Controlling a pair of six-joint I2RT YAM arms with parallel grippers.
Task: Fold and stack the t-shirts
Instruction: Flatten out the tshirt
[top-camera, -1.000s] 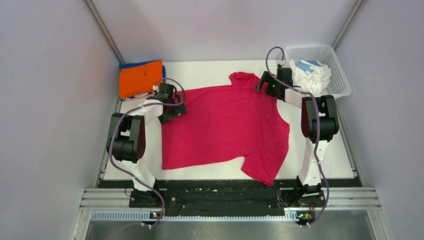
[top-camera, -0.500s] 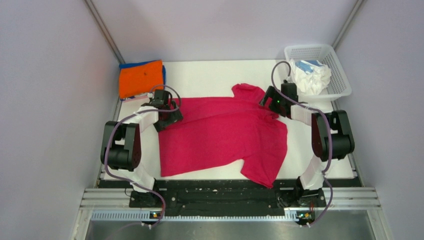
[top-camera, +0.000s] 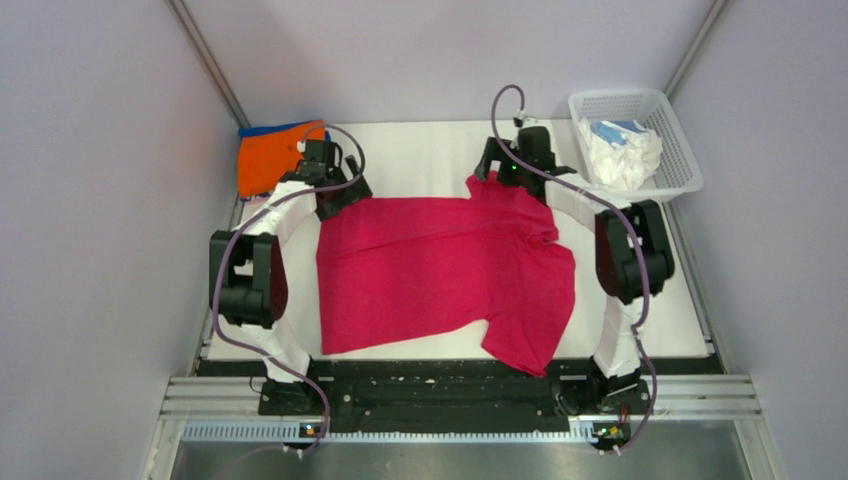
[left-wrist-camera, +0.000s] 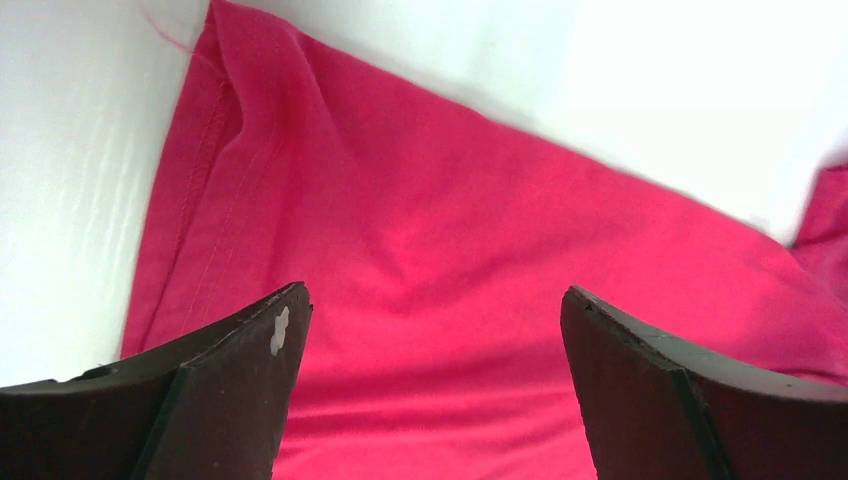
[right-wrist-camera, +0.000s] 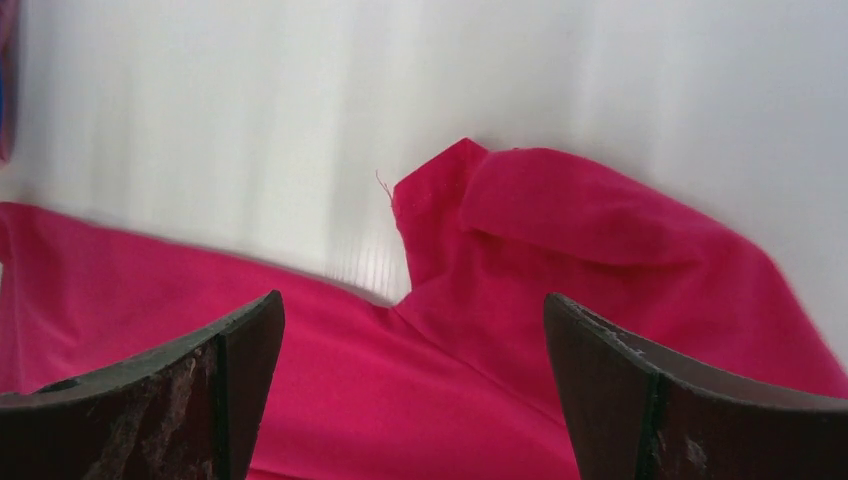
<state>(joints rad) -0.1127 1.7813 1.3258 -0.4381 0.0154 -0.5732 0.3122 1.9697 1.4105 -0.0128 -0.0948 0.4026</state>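
My left gripper (top-camera: 337, 197) stands with its jaws wide apart and nothing between them, over the far left corner of the crimson-pink t-shirt (top-camera: 440, 270). In the left wrist view both dark fingers (left-wrist-camera: 230, 390) frame the stitched hem corner of the cloth (left-wrist-camera: 450, 250), with bare white table (left-wrist-camera: 620, 80) beyond it. My right gripper (top-camera: 500, 168) is spread just as wide and also grips nothing. It sits at the shirt's far right, above the bunched far sleeve (right-wrist-camera: 600, 240), which lies folded over on itself against the table (right-wrist-camera: 300, 100). From these views I cannot tell whether either pair of fingertips touches the fabric. The shirt lies spread flat across the middle of the table (top-camera: 420, 145), hem to my left, its near sleeve (top-camera: 525, 345) reaching toward the front edge and some wrinkles gathered on the right side. In the far left corner an orange t-shirt (top-camera: 268, 160) rests folded on top of a blue t-shirt (top-camera: 262, 130), just beside my left wrist. At the far right a white mesh basket (top-camera: 683, 150) holds crumpled white and pale blue t-shirts (top-camera: 622, 150).
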